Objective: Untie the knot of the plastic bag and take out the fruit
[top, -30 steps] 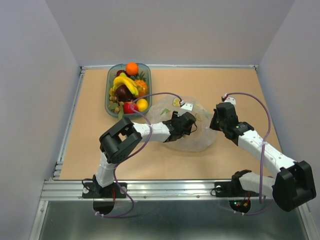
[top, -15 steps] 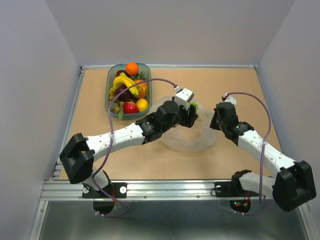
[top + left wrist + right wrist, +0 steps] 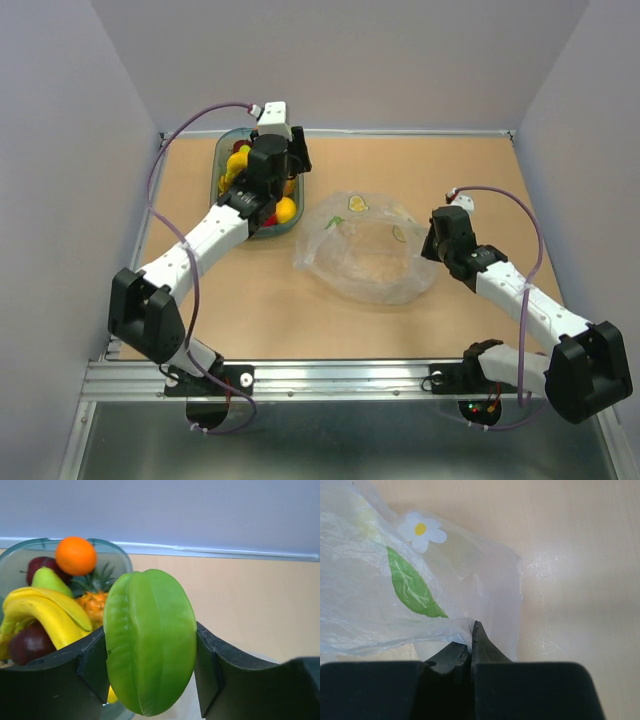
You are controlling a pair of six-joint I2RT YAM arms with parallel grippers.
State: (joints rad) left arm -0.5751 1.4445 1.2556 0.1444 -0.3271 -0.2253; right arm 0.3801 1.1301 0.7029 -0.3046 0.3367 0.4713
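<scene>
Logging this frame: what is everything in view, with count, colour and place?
table: one, tan, under everything
tray: one, green-tinted, far left of the table
orange: one, orange, far end of tray
bananas: one bunch, yellow, in tray
pear: one, yellow-green, in tray
dark red fruit: two, in tray
pineapple: one, orange with green crown, in tray
lemon: one, yellow, near end of tray
starfruit: one, green, held over tray
bag: one, clear with flower and leaf prints, mid-table
left gripper: shut on starfruit
right gripper: shut on bag's edge
</scene>
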